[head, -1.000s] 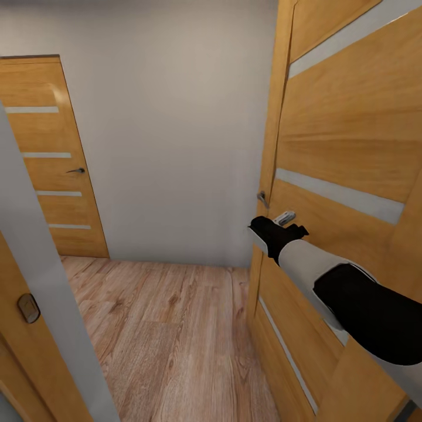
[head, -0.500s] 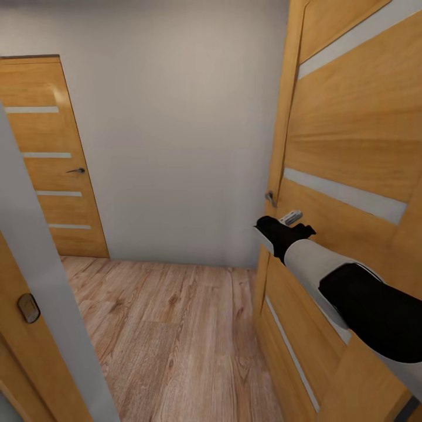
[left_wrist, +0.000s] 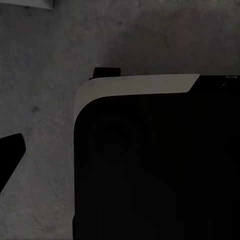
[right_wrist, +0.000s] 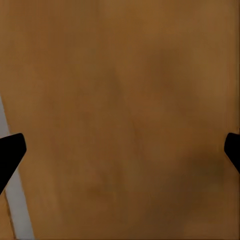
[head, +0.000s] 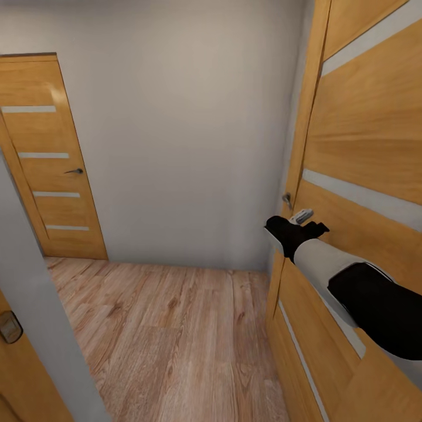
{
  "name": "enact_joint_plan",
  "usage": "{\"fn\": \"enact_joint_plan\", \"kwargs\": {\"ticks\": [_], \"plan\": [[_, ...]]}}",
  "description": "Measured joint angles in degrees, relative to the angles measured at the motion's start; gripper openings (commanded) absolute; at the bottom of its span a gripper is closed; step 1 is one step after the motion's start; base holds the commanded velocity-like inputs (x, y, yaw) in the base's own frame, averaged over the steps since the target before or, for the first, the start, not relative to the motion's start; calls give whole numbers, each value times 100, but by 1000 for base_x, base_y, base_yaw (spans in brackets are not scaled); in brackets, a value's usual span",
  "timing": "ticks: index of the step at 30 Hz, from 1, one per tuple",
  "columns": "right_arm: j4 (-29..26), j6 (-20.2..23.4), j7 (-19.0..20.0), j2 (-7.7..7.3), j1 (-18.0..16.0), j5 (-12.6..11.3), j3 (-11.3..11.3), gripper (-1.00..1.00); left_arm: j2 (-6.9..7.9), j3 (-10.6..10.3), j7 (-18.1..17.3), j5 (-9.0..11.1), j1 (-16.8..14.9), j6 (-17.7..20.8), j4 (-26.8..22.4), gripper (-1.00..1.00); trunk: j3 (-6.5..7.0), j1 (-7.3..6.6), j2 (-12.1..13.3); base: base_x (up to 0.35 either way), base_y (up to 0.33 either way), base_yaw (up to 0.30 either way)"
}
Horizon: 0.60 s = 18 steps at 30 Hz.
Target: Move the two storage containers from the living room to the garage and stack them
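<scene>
From the head view we see our right arm reaching to the wooden door at the right, our right gripper close against the panel just below its handle; we judge the step in hand is swinging this door wide, best done with steady pressure near the handle edge while the base follows the arc. Beyond lie a pale wall, a second shut door and a light wood plank floor; no orange bins are in sight. In the left wrist view, our own dark body sits over rough grey concrete, and we cannot tell how those jaws stand. In the right wrist view, the jaws stand spread wide, empty, against the door panel.
</scene>
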Motion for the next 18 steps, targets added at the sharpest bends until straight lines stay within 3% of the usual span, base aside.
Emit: {"fn": "enact_joint_plan", "kwargs": {"ticks": [10, 18], "plan": [[0, 15, -2, 8, -1, 70, 55, 100, -4, 0, 2, 8, 1, 1, -5, 100, 0, 0, 0, 12, 0, 0], [0, 24, -1, 8, -1, 70, 55, 100, -1, -12, 0, -22, 1, 1, -1, 100, 0, -2, 0, 226, 0, 0]]}}
